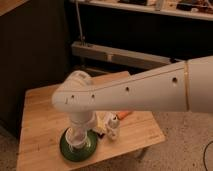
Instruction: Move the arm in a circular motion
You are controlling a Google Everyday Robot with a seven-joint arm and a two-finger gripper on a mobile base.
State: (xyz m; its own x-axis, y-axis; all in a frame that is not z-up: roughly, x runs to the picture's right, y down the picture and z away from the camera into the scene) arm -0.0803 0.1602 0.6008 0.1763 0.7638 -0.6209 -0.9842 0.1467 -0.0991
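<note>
The arm (135, 92), glossy white with small dark holes, reaches in from the right edge across a wooden table (42, 120). It bends at a bulbous joint (75, 92), and its ribbed wrist (81, 125) points straight down. The gripper (77, 142) at its lower end hangs over a dark green plate (65, 150) near the table's front edge. The wrist partly hides a white cup in the middle of the plate.
A small white object (112, 126) and an orange piece (123, 114) lie on the table just right of the wrist. A grey horizontal bar (120, 56) and dark shelving stand behind. Speckled floor (185, 145) lies to the right.
</note>
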